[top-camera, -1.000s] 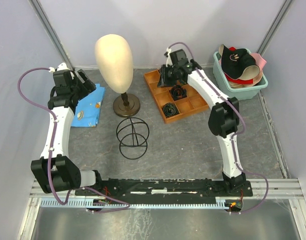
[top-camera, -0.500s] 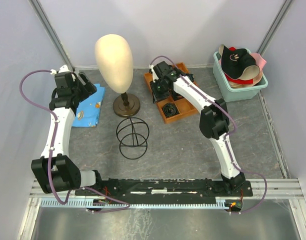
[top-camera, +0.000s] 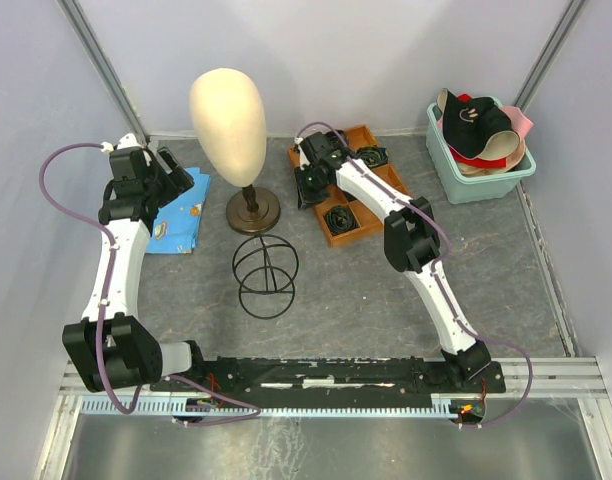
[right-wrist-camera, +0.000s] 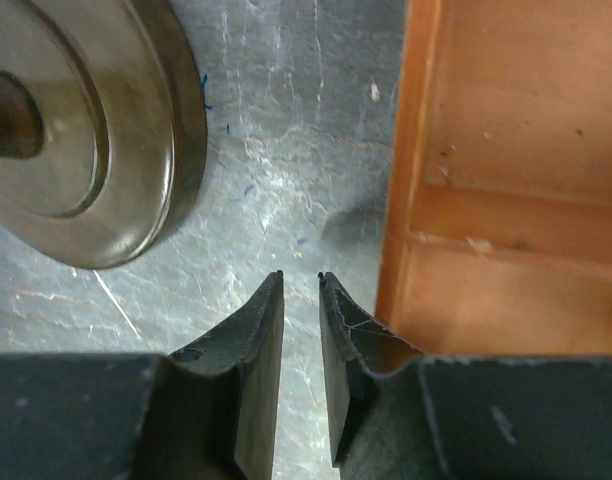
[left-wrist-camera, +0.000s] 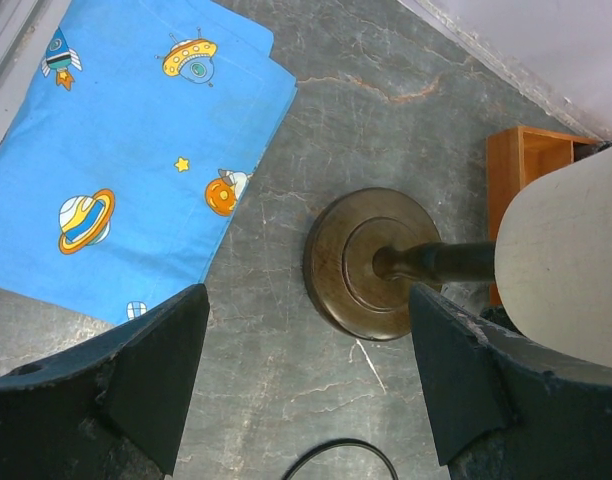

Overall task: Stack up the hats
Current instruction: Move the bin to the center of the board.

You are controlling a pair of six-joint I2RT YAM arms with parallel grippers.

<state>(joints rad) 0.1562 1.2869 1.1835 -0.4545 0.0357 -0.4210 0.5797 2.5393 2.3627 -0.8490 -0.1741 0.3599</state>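
Your hats point(top-camera: 478, 125) sit piled in the teal tub point(top-camera: 483, 186) at the upper right of the top view, well apart from both arms. Your left pincer point(left-wrist-camera: 308, 300) is spread wide and holds nothing. In its view the blue space cloth point(left-wrist-camera: 126, 160) is at the upper left and the round brown stand point(left-wrist-camera: 371, 262) is in the middle. Your right pincer point(right-wrist-camera: 301, 278) is almost pressed together, with nothing in it. It points down at the bench point(top-camera: 366, 290) between that stand and the orange wooden tray point(right-wrist-camera: 506, 170).

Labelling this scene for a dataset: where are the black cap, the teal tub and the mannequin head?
black cap point(top-camera: 486, 125), top view, on its crown.
teal tub point(top-camera: 486, 188), top view, near wall.
mannequin head point(top-camera: 228, 108), top view, cream front.
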